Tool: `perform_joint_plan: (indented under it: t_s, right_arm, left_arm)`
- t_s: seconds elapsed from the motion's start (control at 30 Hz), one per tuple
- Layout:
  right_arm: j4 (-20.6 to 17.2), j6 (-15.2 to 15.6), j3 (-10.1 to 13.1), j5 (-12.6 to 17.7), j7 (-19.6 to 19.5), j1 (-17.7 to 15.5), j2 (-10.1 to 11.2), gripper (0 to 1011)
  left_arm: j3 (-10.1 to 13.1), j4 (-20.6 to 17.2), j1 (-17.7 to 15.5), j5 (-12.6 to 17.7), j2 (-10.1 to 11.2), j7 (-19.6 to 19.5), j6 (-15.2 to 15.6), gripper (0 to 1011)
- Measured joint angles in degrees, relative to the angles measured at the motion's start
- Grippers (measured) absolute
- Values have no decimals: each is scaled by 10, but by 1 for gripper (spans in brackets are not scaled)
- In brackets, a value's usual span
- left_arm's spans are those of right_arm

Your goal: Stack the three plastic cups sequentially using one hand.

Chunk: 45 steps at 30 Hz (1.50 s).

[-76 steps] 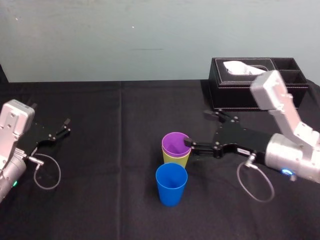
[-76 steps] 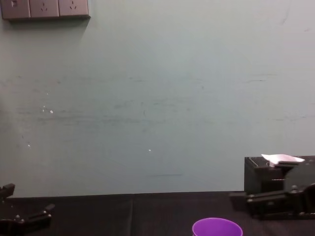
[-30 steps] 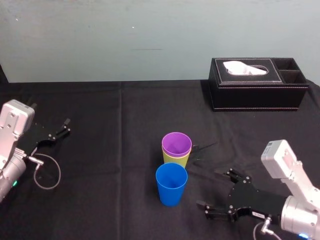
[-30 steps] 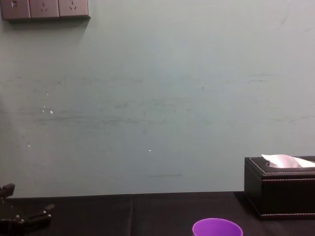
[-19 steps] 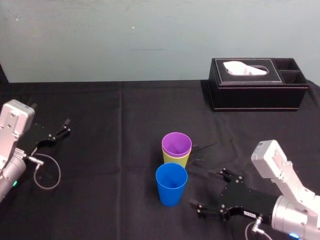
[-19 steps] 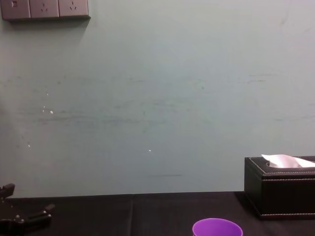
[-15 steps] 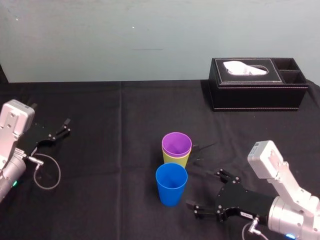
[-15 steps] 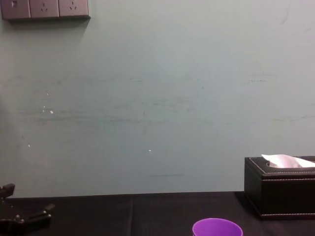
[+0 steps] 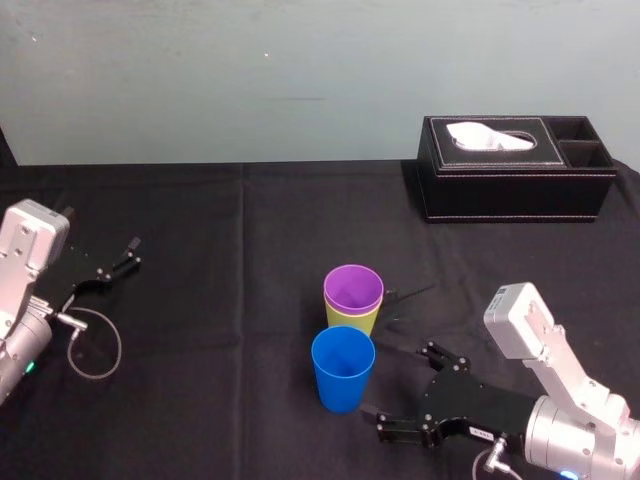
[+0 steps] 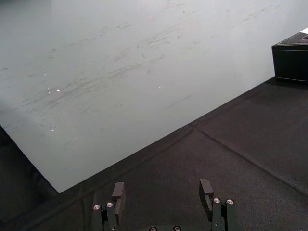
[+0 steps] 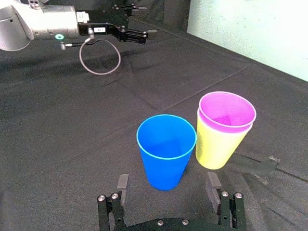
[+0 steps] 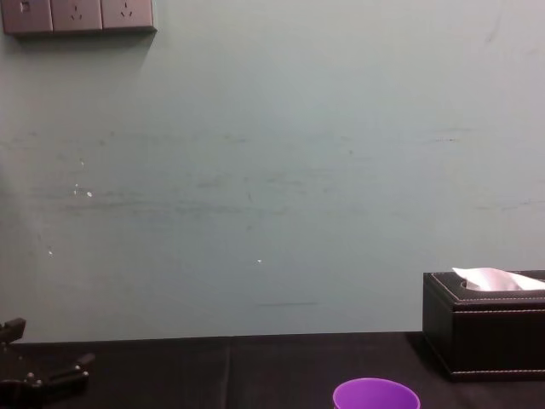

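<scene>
Purple cup (image 11: 227, 109) inside yellow-green cup (image 11: 216, 149), blue cup (image 11: 166, 159) beside

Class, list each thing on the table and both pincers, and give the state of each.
purple cup: upright, nested in the yellow-green cup
yellow-green cup: upright, holding the purple cup
blue cup: upright, alone, unstacked
right pincer: open, empty, near the blue cup
left pincer: open, empty, parked at the left
tissue box: tissue poking out

The rim of the purple cup (image 12: 375, 394) is seen at the bottom edge, right of centre, against the black-draped counter (image 12: 255, 371). A black tissue box (image 12: 485, 336) topped by a white tissue (image 12: 496, 279) is seen at the right edge. The left end effector (image 12: 51, 354) is seen at the lower left. Wall sockets (image 12: 77, 15) are mounted at the upper left.
</scene>
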Motion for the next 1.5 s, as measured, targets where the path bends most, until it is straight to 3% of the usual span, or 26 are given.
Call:
perform_joint_plan:
  t_s: [1.5]
  right_arm:
    - [32,10,-30,-1,-4,34,-37,1004]
  left_arm:
    - [0,0,0,0,0,0,0,1010]
